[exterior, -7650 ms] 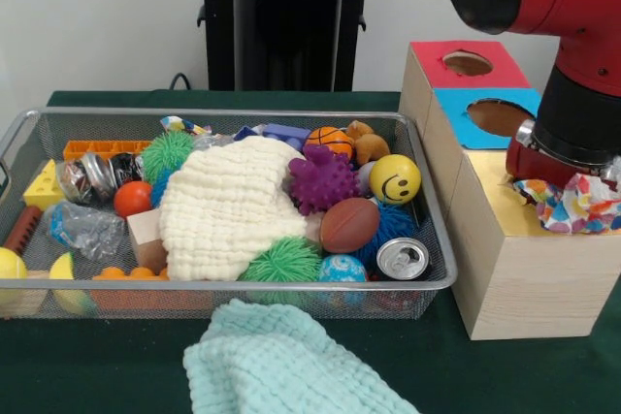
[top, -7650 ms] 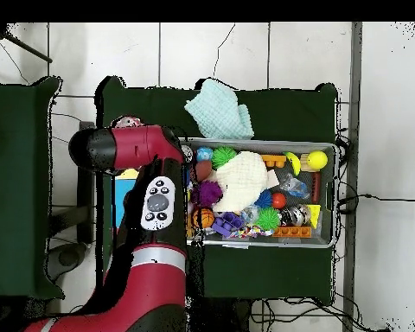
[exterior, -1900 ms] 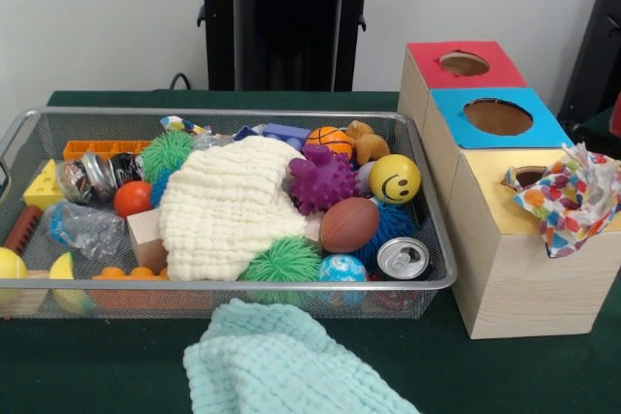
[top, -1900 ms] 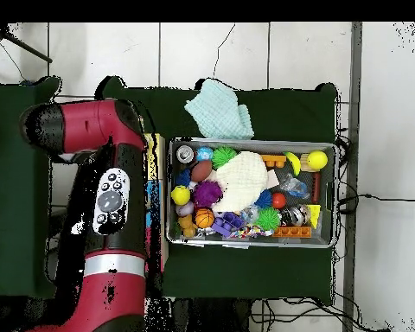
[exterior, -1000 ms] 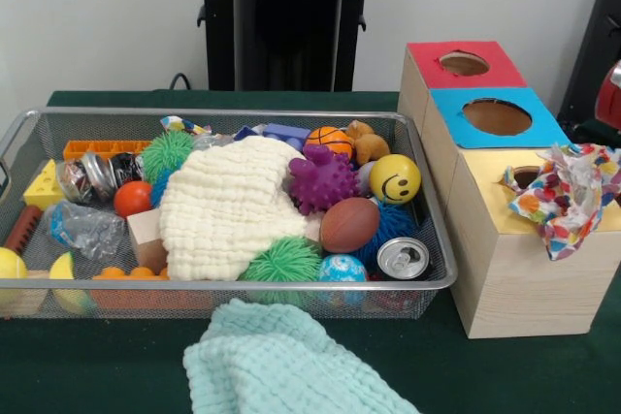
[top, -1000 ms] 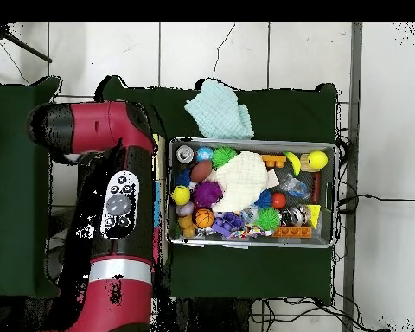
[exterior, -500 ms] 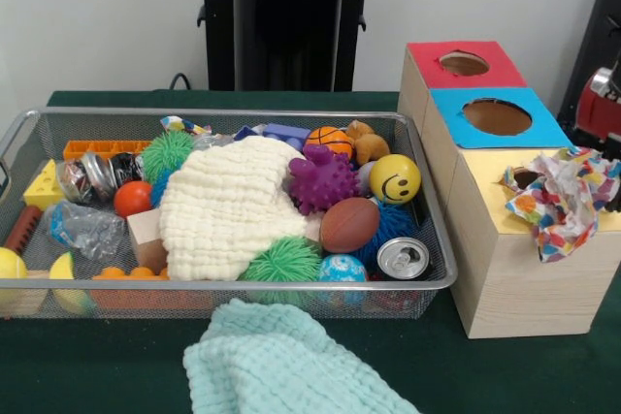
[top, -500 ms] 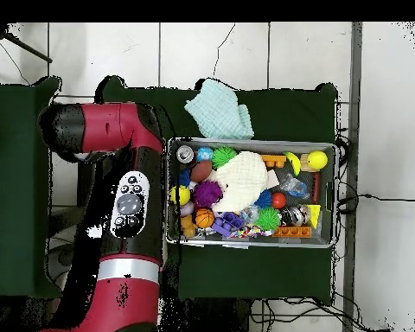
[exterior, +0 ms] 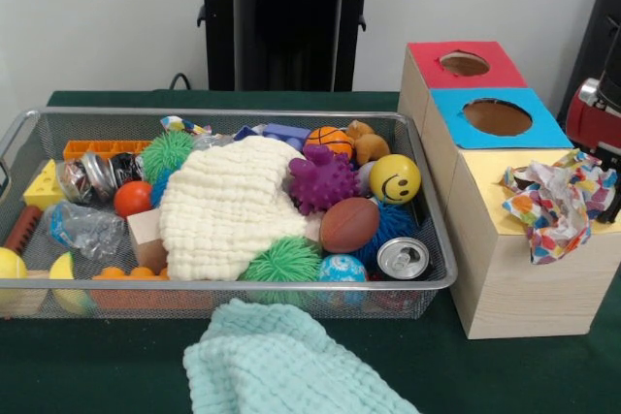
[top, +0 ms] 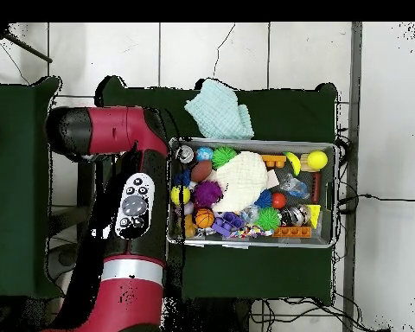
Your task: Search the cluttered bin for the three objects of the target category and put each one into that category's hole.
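Polka-dot bag (exterior: 551, 208) lay crumpled on the yellow-topped box (exterior: 485, 186), draped over its front edge and covering the hole.

The red arm (exterior: 604, 109) showed only at the right edge of the front view, just beside the bag — whether its fingers were open or closed, or touching the bag, could not be told. In the overhead view the arm (top: 129, 216) hid the boxes entirely. The wire-mesh bin (exterior: 233, 285) sat on the green bench (exterior: 97, 366), full of clutter: a cream waffle cloth (exterior: 225, 206) on top in the middle, a purple spiky ball (exterior: 321, 179), a yellow smiley ball (exterior: 395, 178), a small football (exterior: 349, 224) and a drink can (exterior: 402, 258) near the bin's box-side end. A mint-green waffle cloth (exterior: 281, 361) lay on the bench in front of the bin. The blue-topped hole (exterior: 497, 116) and the red-topped hole (exterior: 464, 63) stood open behind the yellow one.
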Robot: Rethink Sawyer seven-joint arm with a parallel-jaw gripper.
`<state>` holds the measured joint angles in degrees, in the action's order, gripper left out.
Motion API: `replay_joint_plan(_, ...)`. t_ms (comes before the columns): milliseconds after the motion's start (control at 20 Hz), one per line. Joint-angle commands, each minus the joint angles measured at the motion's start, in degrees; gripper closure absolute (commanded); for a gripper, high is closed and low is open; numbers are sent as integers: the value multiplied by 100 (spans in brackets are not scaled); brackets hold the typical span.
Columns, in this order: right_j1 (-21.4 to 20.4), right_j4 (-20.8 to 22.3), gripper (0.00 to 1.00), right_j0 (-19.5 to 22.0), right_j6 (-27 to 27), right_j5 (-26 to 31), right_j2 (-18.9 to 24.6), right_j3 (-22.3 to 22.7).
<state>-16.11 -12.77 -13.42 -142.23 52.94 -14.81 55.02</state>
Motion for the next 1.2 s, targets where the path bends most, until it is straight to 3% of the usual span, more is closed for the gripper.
replay_joint_plan(50, 480, 218, 100, 224, -497, -879, 399, 880)
replay_joint_plan(400, 322, 235, 100, 192, -381, -403, 360, 1122)
replay_joint_plan(750, 207, 236, 100, 331, -229, -824, 458, 1401)
replay_joint_plan(1200, 68, 223, 100, 383, -154, -795, 474, 1399)
